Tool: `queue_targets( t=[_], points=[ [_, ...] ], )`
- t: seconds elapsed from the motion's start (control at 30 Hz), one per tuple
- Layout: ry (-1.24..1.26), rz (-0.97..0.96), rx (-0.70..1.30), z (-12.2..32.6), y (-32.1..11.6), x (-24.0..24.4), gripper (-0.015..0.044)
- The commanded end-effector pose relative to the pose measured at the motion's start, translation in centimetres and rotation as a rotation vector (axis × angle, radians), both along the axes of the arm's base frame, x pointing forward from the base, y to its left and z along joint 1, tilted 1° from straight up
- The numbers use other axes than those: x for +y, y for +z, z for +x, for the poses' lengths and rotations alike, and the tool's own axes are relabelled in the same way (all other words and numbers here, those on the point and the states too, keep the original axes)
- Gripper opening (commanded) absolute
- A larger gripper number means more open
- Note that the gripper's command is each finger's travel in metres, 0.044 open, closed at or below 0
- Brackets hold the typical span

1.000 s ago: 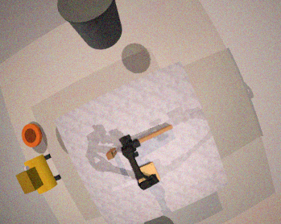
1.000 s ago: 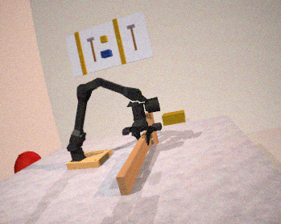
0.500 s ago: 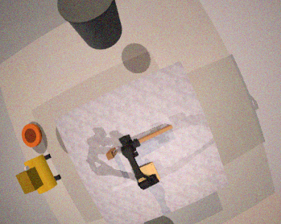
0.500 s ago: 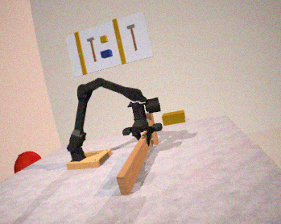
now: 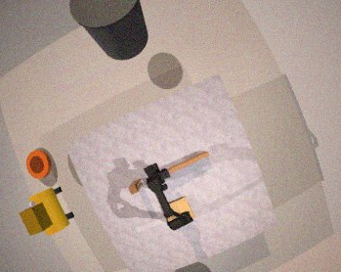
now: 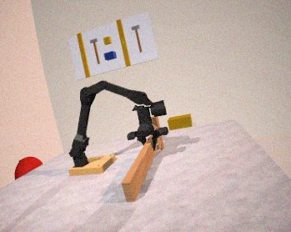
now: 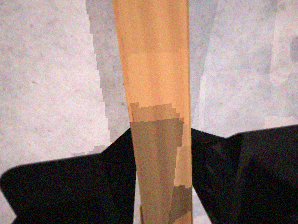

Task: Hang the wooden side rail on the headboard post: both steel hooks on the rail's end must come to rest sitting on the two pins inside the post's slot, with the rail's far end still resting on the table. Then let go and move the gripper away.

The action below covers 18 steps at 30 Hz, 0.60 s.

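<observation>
While stretched out from the wooden base [image 5: 186,202] [image 6: 98,166], the black arm [image 5: 160,197] [image 6: 123,91] bent over and reaching down to the rail [image 5: 189,164] [image 6: 138,173] [image 7: 156,75]. Pinching the wooden rail between the fingers [image 5: 164,173] [image 6: 154,143], one on each side, near the end toward the post [image 5: 135,187] [image 6: 161,143]. Held on its narrow edge in the exterior view, broad faces upright, with the far end pointing away from the post. Spread over the table [image 5: 199,122] [image 6: 224,179] [image 7: 45,75], beneath both rail and arm, a pale mottled surface with shadows. Hard to tell whether touching the table at the far end. Lined up roughly with the post in the top view, on the far side of the arm from the post. Hidden at that end by the fingers and arm: hooks, pins and slot, so impossible to say whether seated. Seen off to the side from above, well apart from the rail: an orange ring [image 5: 30,164] and, just beside it, a yellow cylinder [image 5: 59,214]. Visible beyond the table in the exterior view: a red ball [image 6: 28,167].
</observation>
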<state>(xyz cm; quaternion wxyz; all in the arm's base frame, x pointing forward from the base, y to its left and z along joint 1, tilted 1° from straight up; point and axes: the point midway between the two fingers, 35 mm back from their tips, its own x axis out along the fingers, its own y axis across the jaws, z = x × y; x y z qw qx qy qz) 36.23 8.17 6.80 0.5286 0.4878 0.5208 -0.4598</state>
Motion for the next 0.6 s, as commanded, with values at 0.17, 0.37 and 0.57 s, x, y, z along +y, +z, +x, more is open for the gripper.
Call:
queue_targets(
  t=[0.17,0.37,0.57],
  points=[
    [0.006,0.005,-0.014,0.19,0.3,0.36,0.0],
    [0.006,0.005,-0.014,0.12,0.23,0.42,0.0],
    [0.006,0.005,-0.014,0.04,0.24,0.48,0.0]
  ],
)
